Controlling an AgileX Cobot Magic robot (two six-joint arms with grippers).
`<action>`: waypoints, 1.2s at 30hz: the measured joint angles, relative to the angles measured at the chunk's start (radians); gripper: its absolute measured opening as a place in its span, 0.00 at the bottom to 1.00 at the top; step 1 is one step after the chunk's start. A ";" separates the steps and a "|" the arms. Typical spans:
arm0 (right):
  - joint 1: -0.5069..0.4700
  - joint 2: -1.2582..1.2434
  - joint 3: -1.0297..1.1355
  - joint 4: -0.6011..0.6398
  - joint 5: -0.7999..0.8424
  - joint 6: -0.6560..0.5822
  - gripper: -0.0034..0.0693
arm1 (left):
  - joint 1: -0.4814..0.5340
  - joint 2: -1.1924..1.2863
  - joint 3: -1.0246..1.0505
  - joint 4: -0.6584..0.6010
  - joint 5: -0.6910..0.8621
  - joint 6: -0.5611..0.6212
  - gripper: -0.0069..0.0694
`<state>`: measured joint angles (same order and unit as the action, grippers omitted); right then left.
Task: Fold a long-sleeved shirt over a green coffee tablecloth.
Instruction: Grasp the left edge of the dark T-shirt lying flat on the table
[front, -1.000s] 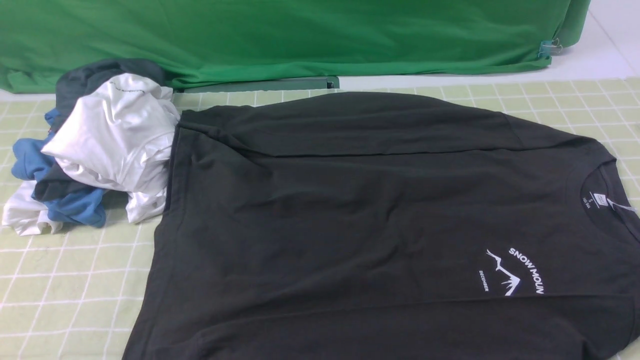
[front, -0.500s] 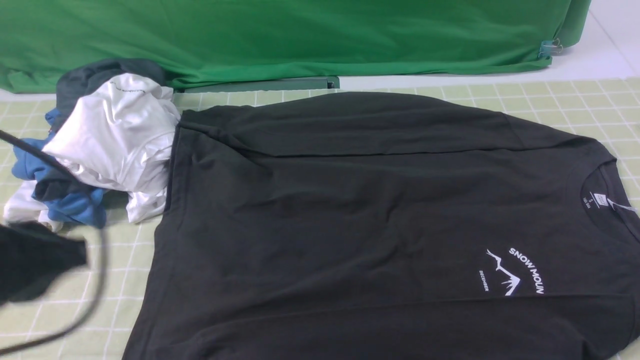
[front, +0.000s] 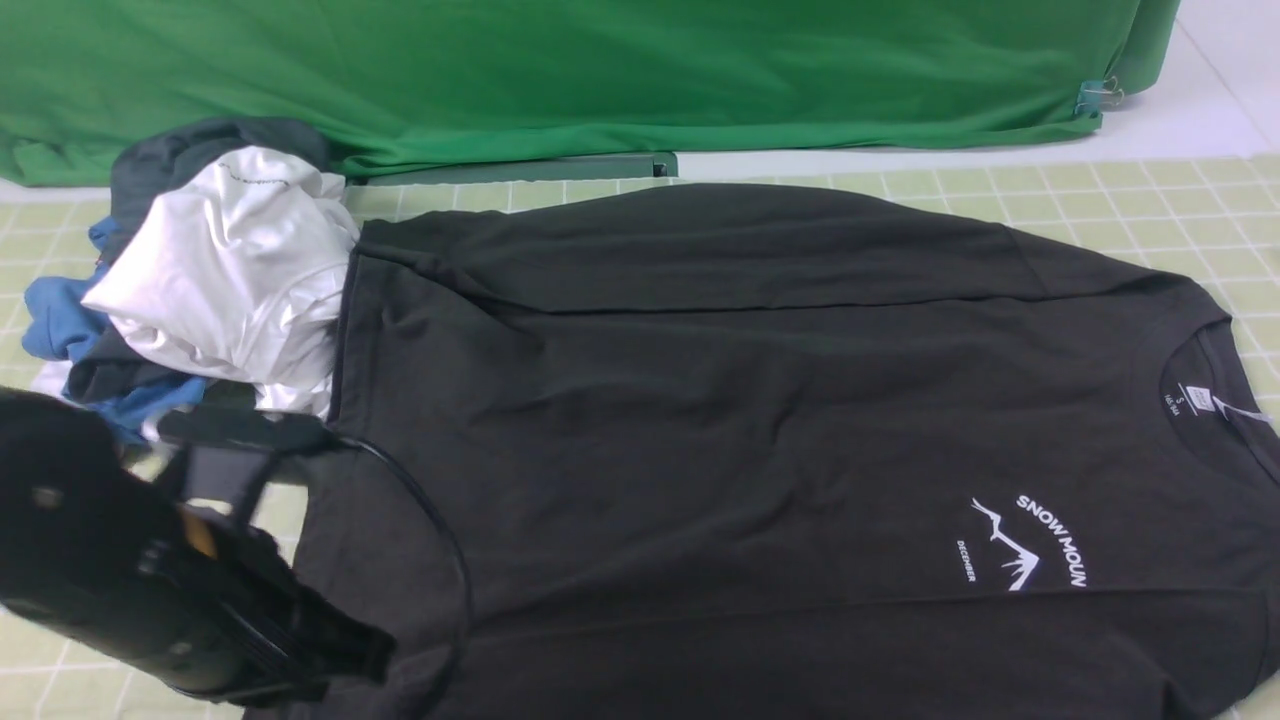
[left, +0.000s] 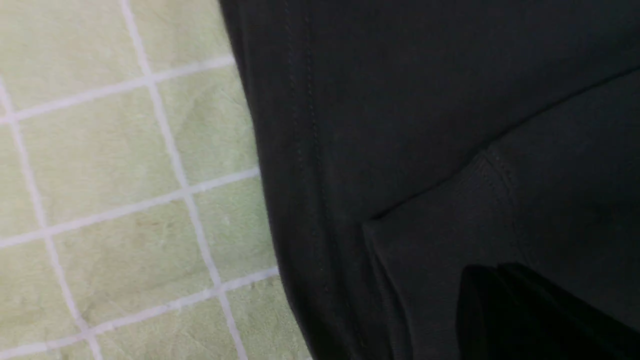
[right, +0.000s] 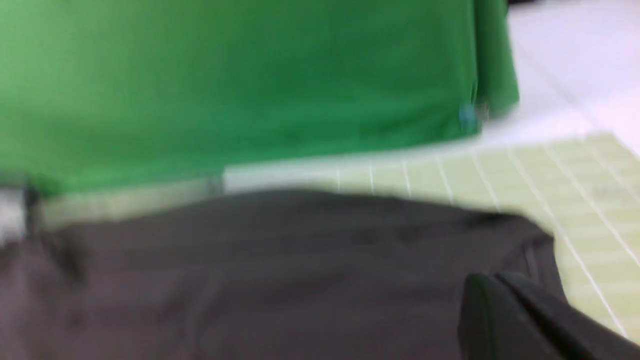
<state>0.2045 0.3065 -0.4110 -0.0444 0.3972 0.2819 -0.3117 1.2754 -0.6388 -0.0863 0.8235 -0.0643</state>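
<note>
The black long-sleeved shirt (front: 750, 400) lies flat on the pale green gridded tablecloth (front: 1150, 200), collar and white print to the right, hem to the left. My left gripper (front: 375, 655) hangs over the shirt's near-left hem corner. In the left wrist view its dark fingers (left: 487, 280) are together above the shirt (left: 400, 125), beside a sleeve cuff and the bare tablecloth (left: 125, 175). The right gripper is outside the front view. In the blurred right wrist view it (right: 487, 285) is shut over the shirt (right: 275, 275), near the collar edge and the tablecloth (right: 590, 200).
A heap of white, blue and dark garments (front: 230, 270) touches the shirt's far-left corner. Plain bright green fabric (front: 600, 70) hangs along the back, held by a clip (front: 1095, 97). A black cable (front: 440, 540) loops from my left arm over the shirt.
My left arm has come in from the left edge and moved right, over the shirt's near-left corner. The shirt and the garment heap lie as before.
</note>
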 joint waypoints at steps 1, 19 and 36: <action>0.020 0.050 -0.041 0.000 0.064 -0.031 0.05 | -0.018 0.021 0.000 0.016 -0.005 -0.012 0.10; 0.194 0.337 -0.199 0.000 0.246 -0.133 0.05 | -0.037 0.206 0.002 0.100 -0.137 -0.116 0.77; 0.194 0.337 -0.199 0.015 0.244 -0.133 0.06 | -0.038 0.230 -0.020 0.052 -0.035 -0.065 0.13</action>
<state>0.3981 0.6439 -0.6097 -0.0298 0.6407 0.1485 -0.3493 1.5058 -0.6585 -0.0344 0.7882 -0.1298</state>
